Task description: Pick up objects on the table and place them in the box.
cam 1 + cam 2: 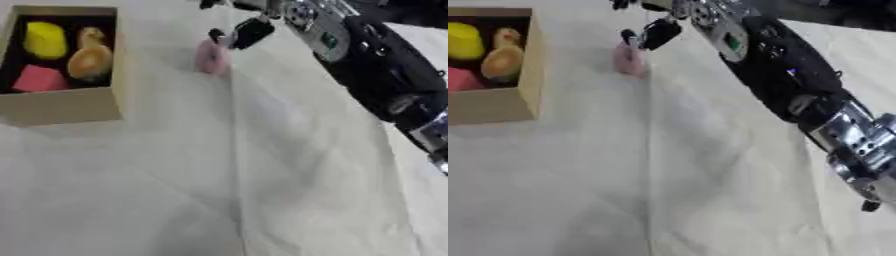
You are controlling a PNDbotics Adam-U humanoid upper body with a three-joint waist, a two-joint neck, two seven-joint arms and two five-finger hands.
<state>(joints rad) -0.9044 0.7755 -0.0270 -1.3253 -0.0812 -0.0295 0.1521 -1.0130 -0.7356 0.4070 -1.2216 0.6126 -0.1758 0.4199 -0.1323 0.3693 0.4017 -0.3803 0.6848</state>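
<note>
**A small pink thing at my fingertips, and several ways to lose it**

Left eye view: my right robot hand [248, 31] reaches in from the upper right, its dark fingers touching or just above the small rounded pink object [212, 58] on the white cloth-covered tabletop [262, 175]. I cannot tell whether my fingers have closed on it. The open cardboard box [61, 107] sits well to the left, holding a yellow lemon-shaped piece [45, 40], an orange-brown rounded piece [91, 61] and a pink-red block [38, 79].

Right eye view: the pink object stands apart from the box, so a carry across bare cloth lies ahead. I judge the risks to be a fingertip nudge that tips or rolls it away, a pinch catching cloth, or a drop short of the box wall. My left robot hand is nowhere in sight.
</note>
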